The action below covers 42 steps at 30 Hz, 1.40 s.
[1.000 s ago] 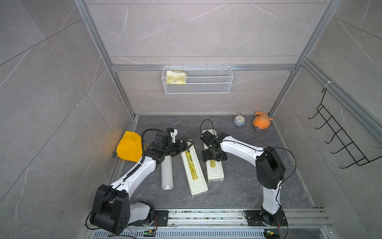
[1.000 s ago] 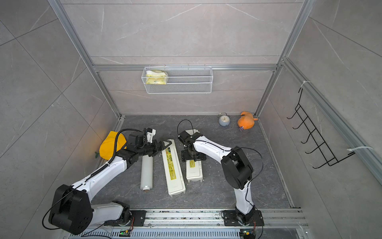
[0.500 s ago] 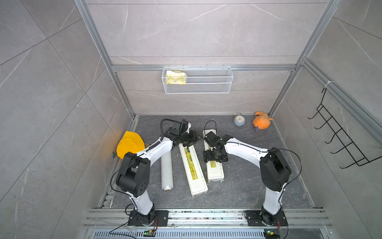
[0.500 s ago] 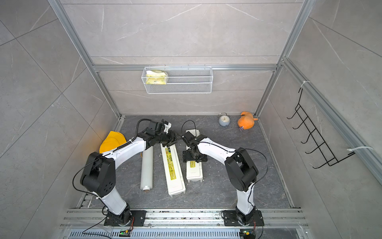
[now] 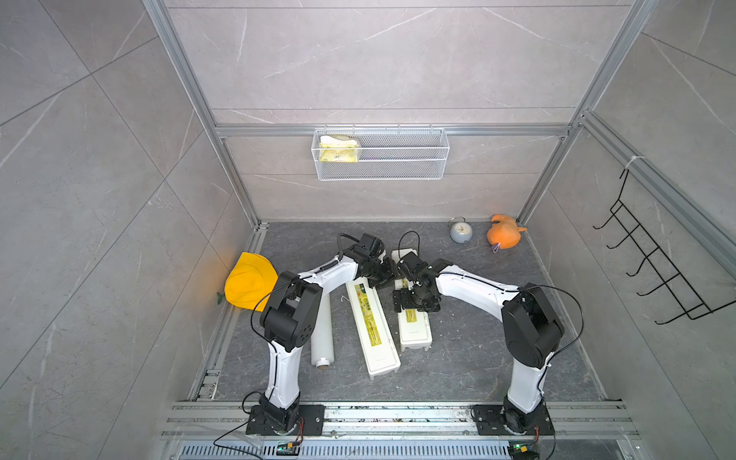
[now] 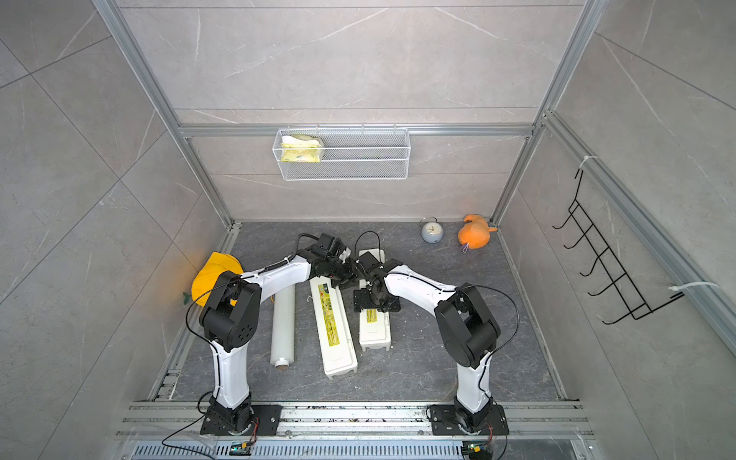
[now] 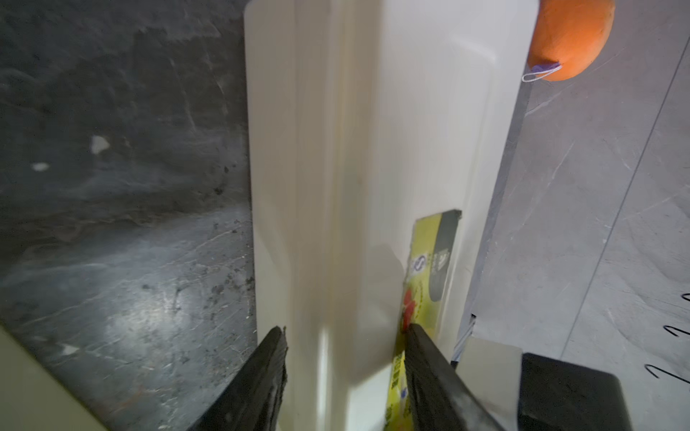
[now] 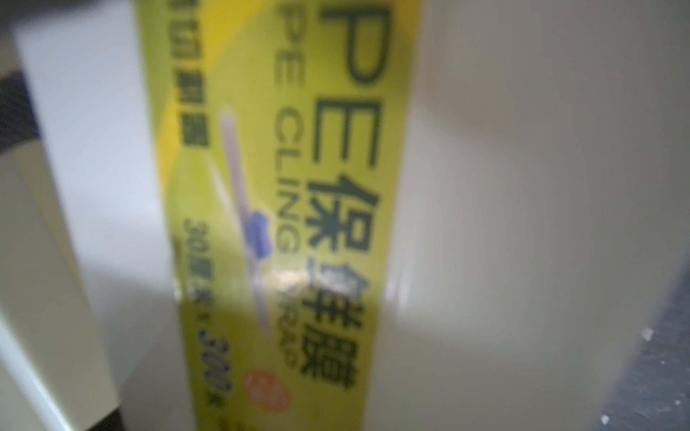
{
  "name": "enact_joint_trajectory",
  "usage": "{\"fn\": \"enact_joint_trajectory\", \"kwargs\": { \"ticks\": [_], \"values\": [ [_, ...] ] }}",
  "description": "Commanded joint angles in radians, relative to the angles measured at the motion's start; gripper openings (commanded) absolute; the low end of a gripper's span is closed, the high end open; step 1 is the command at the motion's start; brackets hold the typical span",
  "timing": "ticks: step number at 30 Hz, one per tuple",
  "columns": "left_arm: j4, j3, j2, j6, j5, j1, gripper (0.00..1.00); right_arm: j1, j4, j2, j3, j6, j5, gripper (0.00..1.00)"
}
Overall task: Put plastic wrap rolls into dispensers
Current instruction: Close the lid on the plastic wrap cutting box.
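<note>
One plastic wrap roll [image 5: 322, 338] [image 6: 283, 326] lies on the floor at the left, its tan core facing the front. Two white dispensers lie beside it, lids shut: a slanted middle one [image 5: 372, 330] [image 6: 332, 326] and a right one [image 5: 416, 334] [image 6: 374, 330]. My left gripper [image 7: 345, 330] [image 5: 385, 276] is closing around the left long edge of the right dispenser [image 7: 373, 130] near its far end; one finger [image 7: 261, 380] is by the side wall and the other over the label. My right gripper [image 5: 416, 306] [image 6: 376, 304] stands open, spread across that dispenser's labelled lid [image 8: 522, 186].
A yellow cap [image 5: 249, 284] lies by the left wall. An alarm clock [image 5: 460, 231] and an orange plush toy [image 5: 504, 235] [image 7: 571, 37] sit at the back right. A wire basket [image 5: 380, 153] hangs on the back wall and a black hook rack [image 5: 653, 271] on the right wall.
My left arm swung right from above the roll to the far end of the right dispenser, and its jaws began to close. The right arm stayed over that dispenser.
</note>
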State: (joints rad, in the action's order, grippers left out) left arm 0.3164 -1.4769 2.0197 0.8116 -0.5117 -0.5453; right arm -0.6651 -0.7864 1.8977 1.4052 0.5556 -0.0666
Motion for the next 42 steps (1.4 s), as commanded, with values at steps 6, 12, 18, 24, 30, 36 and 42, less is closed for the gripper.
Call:
{"fn": "enact_joint_trajectory", "kwargs": {
  "ticks": [6, 12, 18, 24, 30, 36, 42],
  "values": [
    [0.055, -0.021, 0.053, 0.064, 0.071, -0.024, 0.46, 0.012, 0.021, -0.015, -0.04, -0.088, -0.087, 0.99],
    [0.049, -0.004, 0.062, 0.068, 0.079, -0.025, 0.45, 0.02, 0.017, -0.082, -0.102, -0.11, -0.124, 0.99],
    [0.028, 0.019, 0.072, 0.089, 0.092, -0.024, 0.44, 0.021, 0.013, -0.105, -0.16, -0.104, -0.16, 0.99],
    [0.026, 0.028, 0.079, 0.097, 0.108, -0.024, 0.44, 0.011, -0.022, -0.147, -0.212, -0.064, -0.009, 0.99],
    [0.028, 0.035, 0.088, 0.1, 0.113, -0.024, 0.44, 0.0, -0.117, -0.17, -0.168, -0.068, 0.136, 0.99],
    [0.025, 0.045, 0.093, 0.096, 0.113, -0.026, 0.44, -0.009, -0.159, -0.148, -0.109, -0.083, 0.234, 0.99],
    [0.041, 0.034, 0.106, 0.087, 0.126, -0.031, 0.44, -0.039, -0.248, -0.089, -0.004, -0.117, 0.35, 0.99]
  ]
}}
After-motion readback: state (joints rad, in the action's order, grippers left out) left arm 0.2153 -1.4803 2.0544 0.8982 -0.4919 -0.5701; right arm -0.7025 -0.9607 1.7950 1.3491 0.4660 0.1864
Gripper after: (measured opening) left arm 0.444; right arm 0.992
